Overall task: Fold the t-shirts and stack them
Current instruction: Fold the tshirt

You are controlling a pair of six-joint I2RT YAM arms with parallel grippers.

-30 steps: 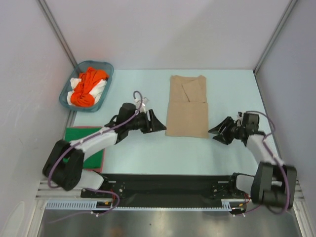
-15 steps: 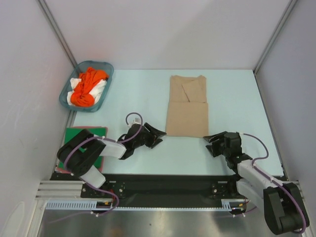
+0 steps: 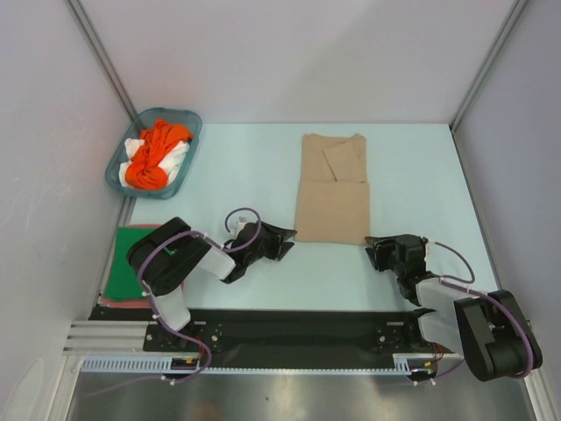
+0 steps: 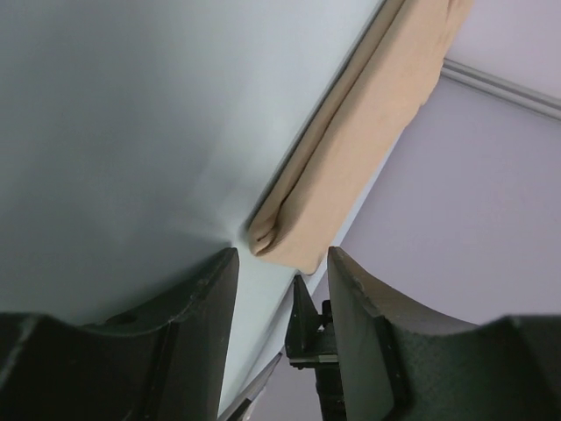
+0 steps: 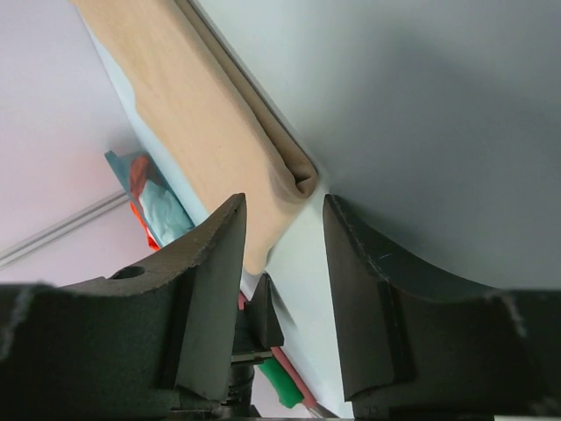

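Seen from above, a pale blue-green worktop (image 3: pixel 245 167) sits inside a white-walled booth, with two black and white robot arms reaching in from the near edge. A tan t-shirt (image 3: pixel 331 210) lies flat near the middle of the worktop. It is folded into a long narrow rectangle, its collar end towards the far wall and its sleeves tucked in. The left gripper (image 3: pixel 282 239) lies low on the worktop at the near left corner of this shirt, and the right gripper (image 3: pixel 375 250) lies low at the near right corner. Each wrist camera shows its gripper's jaws spread apart, with the layered corner of the tan cloth just at the mouth of the gap and not pinched. At the far left corner of the worktop stands a teal plastic basket (image 3: pixel 196 132). In it, a crumpled orange t-shirt (image 3: pixel 153 158) is tangled with a white t-shirt (image 3: pixel 178 154). By the near left edge, well apart from the tan shirt, a folded dark green t-shirt (image 3: pixel 131 241) rests on a reddish t-shirt (image 3: pixel 118 299). Only the edge of the reddish one shows, and the left arm hides part of the pair.
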